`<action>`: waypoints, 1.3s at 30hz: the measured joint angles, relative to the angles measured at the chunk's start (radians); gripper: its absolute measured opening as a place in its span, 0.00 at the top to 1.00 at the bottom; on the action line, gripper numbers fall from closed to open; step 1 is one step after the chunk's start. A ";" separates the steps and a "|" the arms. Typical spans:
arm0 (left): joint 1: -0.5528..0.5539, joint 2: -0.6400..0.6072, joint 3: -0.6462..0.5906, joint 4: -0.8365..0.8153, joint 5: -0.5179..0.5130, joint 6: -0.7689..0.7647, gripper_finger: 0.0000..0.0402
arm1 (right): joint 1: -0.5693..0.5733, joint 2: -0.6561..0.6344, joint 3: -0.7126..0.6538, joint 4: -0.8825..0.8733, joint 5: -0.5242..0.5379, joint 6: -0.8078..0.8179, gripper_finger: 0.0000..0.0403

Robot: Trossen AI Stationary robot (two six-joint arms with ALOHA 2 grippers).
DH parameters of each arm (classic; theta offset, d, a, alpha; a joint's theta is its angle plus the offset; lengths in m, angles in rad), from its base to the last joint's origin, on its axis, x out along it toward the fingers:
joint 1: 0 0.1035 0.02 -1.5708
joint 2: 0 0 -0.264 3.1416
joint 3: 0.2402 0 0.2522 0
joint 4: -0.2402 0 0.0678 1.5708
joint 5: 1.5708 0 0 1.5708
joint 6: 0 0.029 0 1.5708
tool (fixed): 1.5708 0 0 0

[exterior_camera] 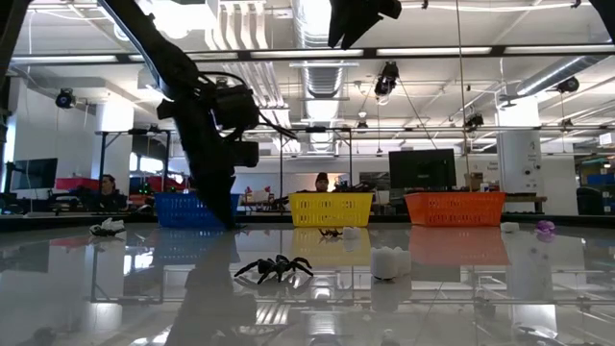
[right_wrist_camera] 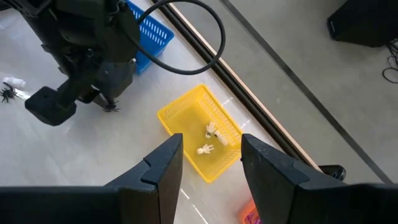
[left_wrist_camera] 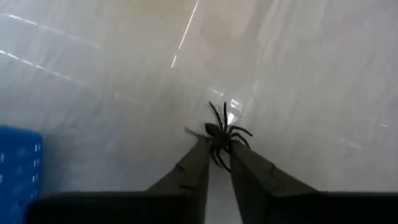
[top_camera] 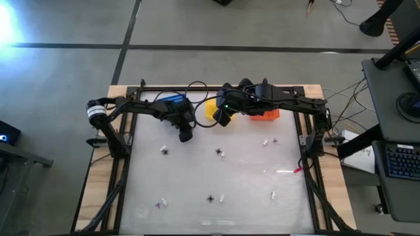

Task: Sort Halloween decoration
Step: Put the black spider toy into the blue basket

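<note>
My left gripper [left_wrist_camera: 221, 148] points steeply down at the table in front of the blue basket [top_camera: 172, 103]. It is shut on a black spider [left_wrist_camera: 219, 132], one piece of the Halloween decoration. My right gripper [right_wrist_camera: 211, 168] hangs open high over the yellow basket [right_wrist_camera: 198, 118], which holds three whitish pieces [right_wrist_camera: 211, 129]. More tiny trinkets lie scattered on the table: three black spiders [exterior_camera: 276, 267], several whitish pieces [exterior_camera: 386, 261] and two purple pieces [exterior_camera: 545, 228]. My left gripper pinches the spider's rear end and hind legs [left_wrist_camera: 220, 149] between its two fingertips, coming from above and slanting down. The spider's body and front legs stick out beyond the tips. Whether it still rests on the table, I cannot tell.
The blue, yellow and orange [top_camera: 266, 115] baskets stand in a row along the table's far edge. Several trinkets lie near the middle [top_camera: 220, 152] and toward the near edge [top_camera: 210, 198]. A black frame borders the table [top_camera: 197, 177].
</note>
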 joint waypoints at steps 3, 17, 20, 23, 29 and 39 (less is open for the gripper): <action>-0.002 0.000 0.000 -0.005 0.010 0.004 0.98 | 0.000 0.000 0.000 0.000 0.000 0.000 0.61; -0.006 -0.126 -0.014 -0.050 0.075 0.003 1.00 | 0.000 0.000 0.000 -0.002 0.000 -0.004 0.62; -0.006 -0.179 -0.011 -0.041 0.075 0.003 1.00 | 0.000 0.000 0.000 -0.002 0.000 -0.004 0.61; -0.006 -0.231 -0.011 -0.041 0.074 0.003 1.00 | 0.000 0.000 0.000 -0.002 0.000 -0.004 0.61; 0.011 -0.332 -0.010 -0.082 -0.052 0.005 1.00 | 0.000 0.000 0.000 -0.002 0.000 -0.004 0.62; 0.168 -0.417 -0.008 -0.156 -0.261 0.056 1.00 | 0.001 0.000 0.000 -0.002 0.000 -0.004 0.61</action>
